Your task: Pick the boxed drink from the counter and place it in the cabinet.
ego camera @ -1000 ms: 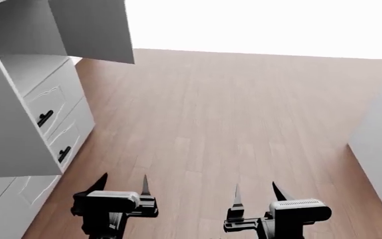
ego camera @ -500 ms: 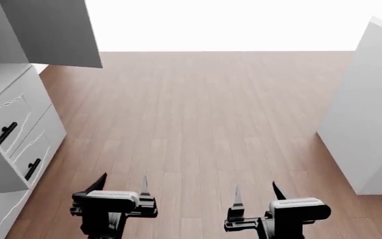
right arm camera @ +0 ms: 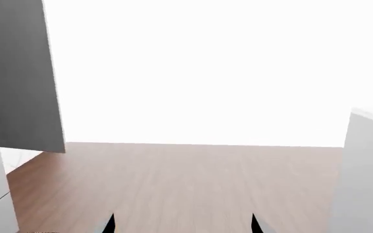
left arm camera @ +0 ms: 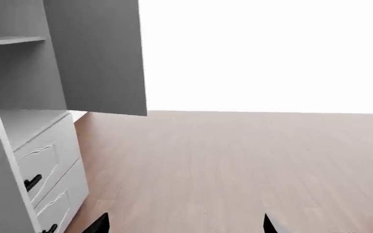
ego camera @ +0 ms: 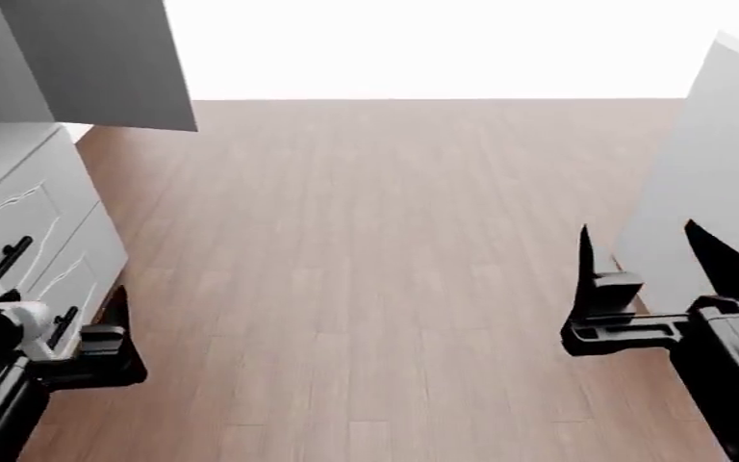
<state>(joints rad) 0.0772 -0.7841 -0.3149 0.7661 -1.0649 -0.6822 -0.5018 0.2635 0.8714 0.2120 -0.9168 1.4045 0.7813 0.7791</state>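
No boxed drink shows in any view. The cabinet (ego camera: 16, 226) stands at the left of the head view, its flat door (ego camera: 100, 58) swung open above drawers with black bar handles. From the left wrist I see its inner shelf (left arm camera: 11, 41) and drawers (left arm camera: 47, 160). The counter's white block side (ego camera: 716, 183) rises at the right; its top is out of sight. My left gripper (ego camera: 64, 313) is low beside the drawers, open and empty (left arm camera: 185, 225). My right gripper (ego camera: 646, 255) hangs open and empty just in front of the counter's side (right arm camera: 182, 224).
Brown wooden plank floor (ego camera: 369, 250) stretches between the cabinet and the counter. A bright white blank background lies beyond the floor. The open cabinet door (right arm camera: 18, 73) overhangs the floor at the left.
The head view swung right a second ago, bringing the counter's side in. Since half a second ago both arms have spread apart: the left gripper went left toward the drawers, the right rose toward the counter.
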